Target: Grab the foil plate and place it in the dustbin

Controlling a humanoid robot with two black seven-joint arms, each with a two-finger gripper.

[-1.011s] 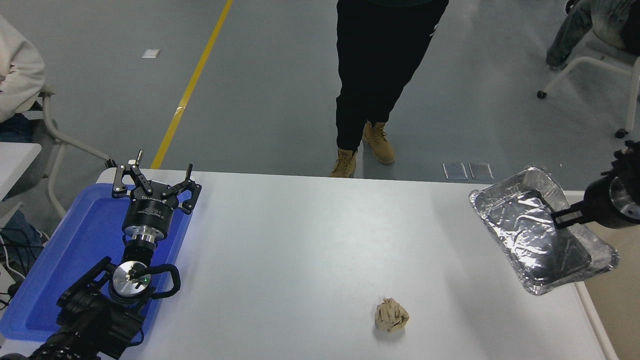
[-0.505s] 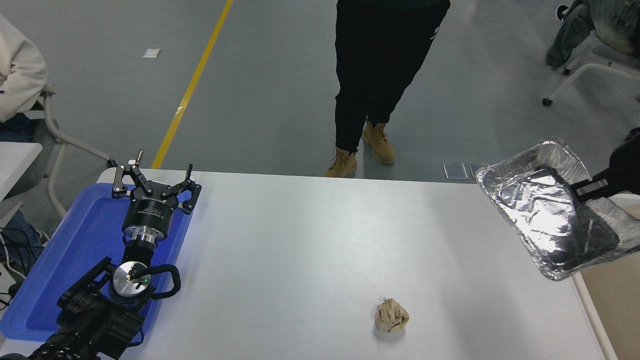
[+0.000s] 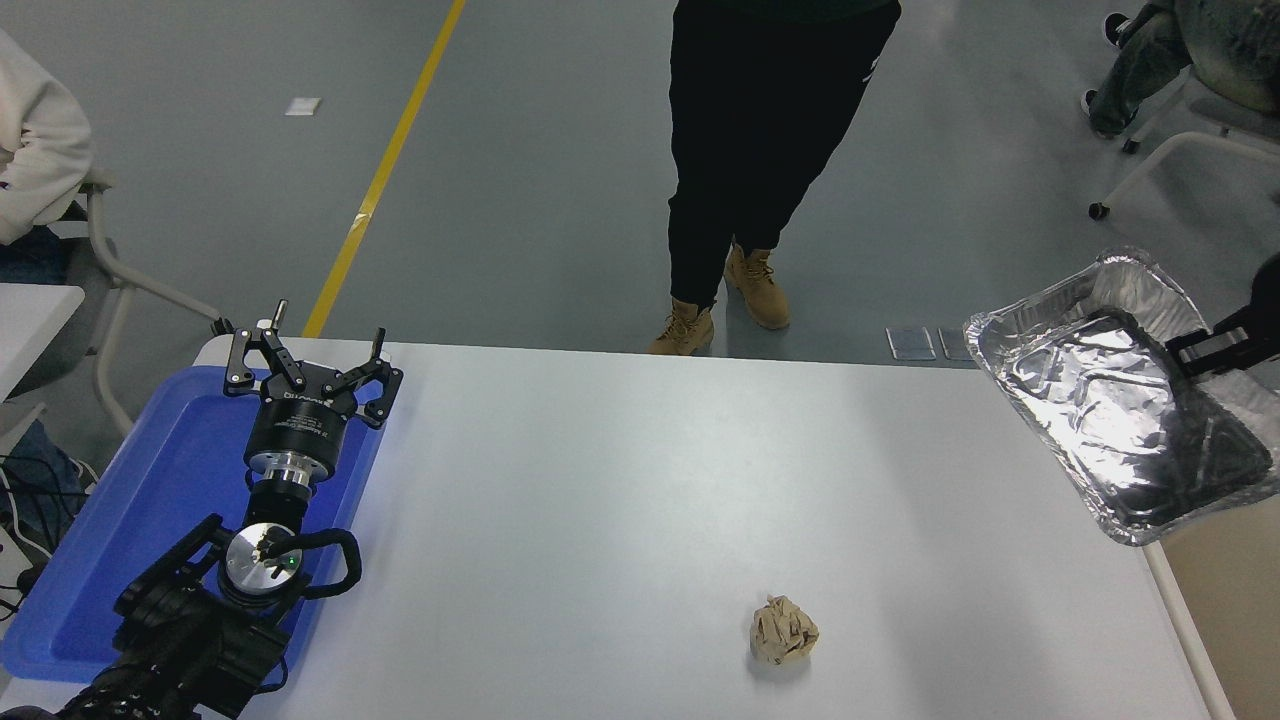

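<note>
The foil plate [image 3: 1100, 400], shiny and crinkled, hangs tilted in the air over the table's far right corner. My right gripper [image 3: 1190, 352] comes in from the right edge and is shut on the plate's far right rim; most of that arm is out of frame. The dustbin [image 3: 1235, 600] shows only as an off-white rim and a beige inside along the lower right edge, just below the plate's near end. My left gripper [image 3: 305, 362] is parked open at the left, over a blue tray.
A crumpled brown paper ball [image 3: 783, 631] lies on the white table [image 3: 620, 480] near the front. The flat blue tray [image 3: 150, 500] sits at the left edge. A person [image 3: 770, 150] in dark trousers and tan boots stands at the far side.
My right gripper has carried the foil plate higher up, still over the table's far right corner. The left arm has not moved.
</note>
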